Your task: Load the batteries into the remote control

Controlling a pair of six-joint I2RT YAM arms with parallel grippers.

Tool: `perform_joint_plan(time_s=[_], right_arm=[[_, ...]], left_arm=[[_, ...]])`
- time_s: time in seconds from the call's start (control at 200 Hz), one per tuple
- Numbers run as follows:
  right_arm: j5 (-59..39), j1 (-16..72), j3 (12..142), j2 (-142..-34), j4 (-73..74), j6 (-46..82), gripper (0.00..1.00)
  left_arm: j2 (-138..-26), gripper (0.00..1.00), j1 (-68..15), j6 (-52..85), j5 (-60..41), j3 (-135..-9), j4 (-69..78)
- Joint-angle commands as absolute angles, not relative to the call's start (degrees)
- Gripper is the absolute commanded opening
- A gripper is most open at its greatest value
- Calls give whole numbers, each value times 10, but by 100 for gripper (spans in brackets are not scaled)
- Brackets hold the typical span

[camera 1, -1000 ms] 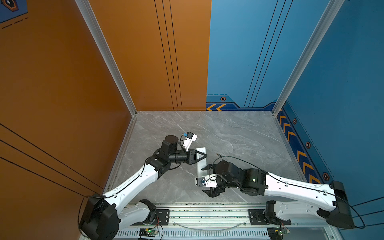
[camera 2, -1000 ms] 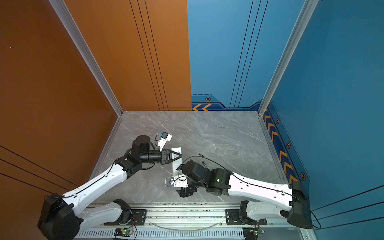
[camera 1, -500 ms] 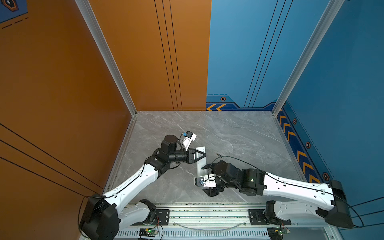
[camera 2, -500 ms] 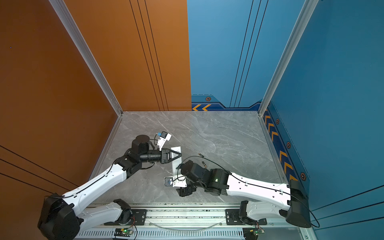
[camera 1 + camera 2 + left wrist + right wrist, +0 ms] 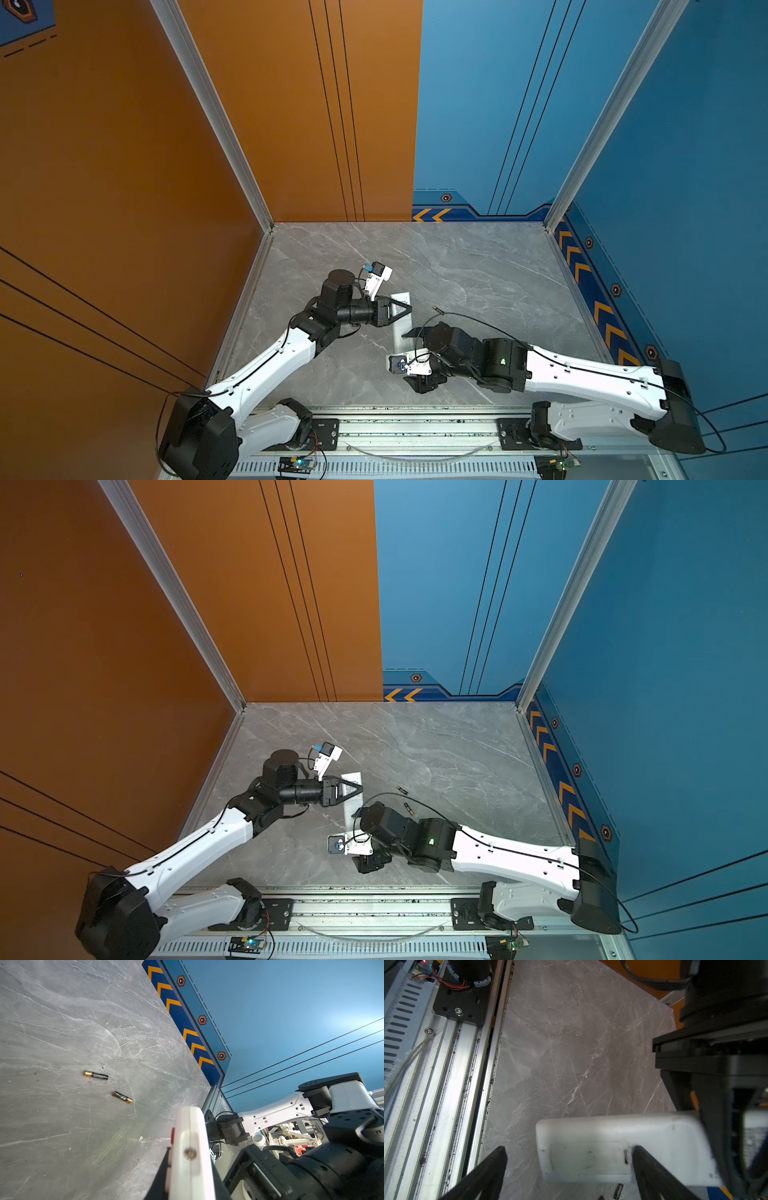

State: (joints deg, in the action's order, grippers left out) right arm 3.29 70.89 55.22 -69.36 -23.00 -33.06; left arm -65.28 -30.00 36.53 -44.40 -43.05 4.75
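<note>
The remote control, lower middle in both top views, is a slim, stiff, light bar of smooth white plastic. The left jaws are pinching it front to back near one end. The right jaws stand spread astride its other end, one tip beside the latch notch of the battery cover (apparently still shut). Smooth plastic may slip, so a firm hold across flat faces suits it. The batteries lie loose on the table, left of centre in the left wrist view. They look small, hard and likely to roll, and are best pinched at mid-length.
</note>
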Motion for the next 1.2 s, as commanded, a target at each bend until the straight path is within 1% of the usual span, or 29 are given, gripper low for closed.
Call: perform_joint_plan(time_s=[0.0,0.305,0.551,0.766,1.031,1.197], right_arm=[[23,713,558,-713,-263,-325,91],[-2,713,563,-721,-277,-323,89],[-18,714,570,-727,-293,-323,85],[-22,716,577,-737,-306,-325,83],[-22,716,578,-731,-308,-328,79],[-23,716,578,-729,-308,-329,78]], left_arm=[[-636,0,-297,385,-477,-428,83],[-630,0,-290,380,-476,-426,74],[-632,0,-288,373,-475,-428,65],[-629,0,-289,363,-471,-433,50],[-629,0,-289,353,-468,-437,35],[-629,0,-289,348,-465,-438,28]])
